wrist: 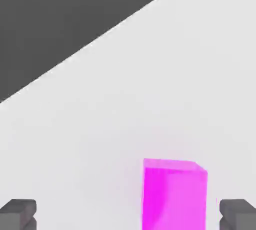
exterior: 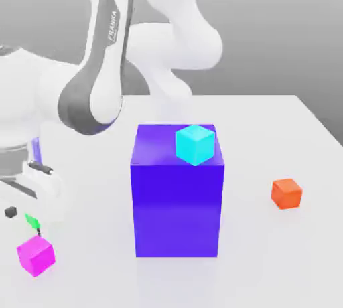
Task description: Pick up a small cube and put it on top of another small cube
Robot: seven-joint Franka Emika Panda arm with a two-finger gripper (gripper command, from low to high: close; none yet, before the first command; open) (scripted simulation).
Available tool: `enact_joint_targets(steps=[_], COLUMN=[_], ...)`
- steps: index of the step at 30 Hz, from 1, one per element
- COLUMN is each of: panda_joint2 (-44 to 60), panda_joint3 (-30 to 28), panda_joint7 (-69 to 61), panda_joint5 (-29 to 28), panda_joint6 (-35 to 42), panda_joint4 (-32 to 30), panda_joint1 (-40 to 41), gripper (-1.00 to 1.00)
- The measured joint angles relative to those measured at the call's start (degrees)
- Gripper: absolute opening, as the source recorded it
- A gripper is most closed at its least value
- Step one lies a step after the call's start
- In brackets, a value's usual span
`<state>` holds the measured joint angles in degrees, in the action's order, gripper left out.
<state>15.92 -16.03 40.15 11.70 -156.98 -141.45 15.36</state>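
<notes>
A small magenta cube [exterior: 35,255] rests on the white table near the front of the exterior view's left. My gripper [exterior: 23,223] hangs just above it, open. In the hand view the magenta cube [wrist: 174,194] lies between the two dark fingertips [wrist: 18,214], off-centre and closer to one of them, and my gripper [wrist: 127,215] touches nothing. A small cyan cube [exterior: 195,144] sits on top of a tall blue block [exterior: 177,199] in the middle. A small orange cube [exterior: 287,193] lies on the table at the exterior view's right.
The tall blue block stands between the magenta cube and the orange cube. The white table [exterior: 268,266] ends at a far edge against a dark background [wrist: 60,14]. The arm's white links rise over the exterior view's left.
</notes>
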Motion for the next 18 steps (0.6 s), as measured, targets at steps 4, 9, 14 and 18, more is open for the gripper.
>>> enact_joint_targets(steps=[4, 9, 14, 18], panda_joint2=[8.3, 9.5, 6.1, -1.9], panda_joint3=[4.4, 5.2, 3.3, -0.8], panda_joint7=[-3.4, -3.8, -2.3, 2.1], panda_joint5=[4.5, 5.1, 3.0, -2.1], panda_joint6=[-6.1, -6.9, -4.4, 0.8], panda_joint4=[1.6, 1.9, 1.1, -1.6], panda_joint1=[3.9, 4.5, 3.1, 1.3], gripper=[0.00, -1.00, -1.00, -1.00])
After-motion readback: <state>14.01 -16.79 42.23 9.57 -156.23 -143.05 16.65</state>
